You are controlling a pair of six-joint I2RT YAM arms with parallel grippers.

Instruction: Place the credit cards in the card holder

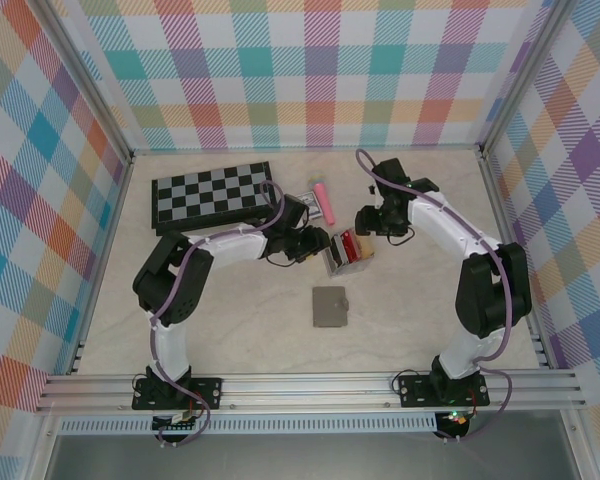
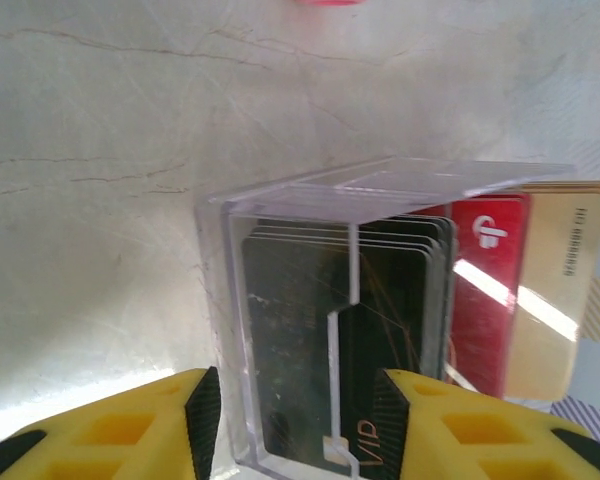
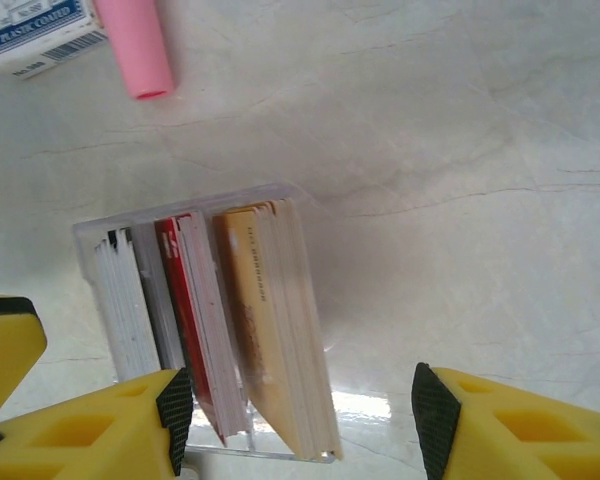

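Nearest us the holder lies flat on the table, a grey-brown square well apart from both arms. We judge it soft and light, apt to slide when a card is pushed in, so one gripper should pin it. Beyond it, mid-table, the cards stand on edge in a clear rack: dark ones at one end, red in the middle, tan at the other. They look thin, stiff, glossy and light, and probably slippery on the faces. We would pinch a single one across its faces at the free upper edge, clear of the rack walls. The right gripper hangs over them with jaws apart, red and tan cards between them and a gap beside the tan stack. The left gripper is likewise spread at the dark end, clamping nothing we can see. Farther off lie a pink tube, a card box and a chessboard.
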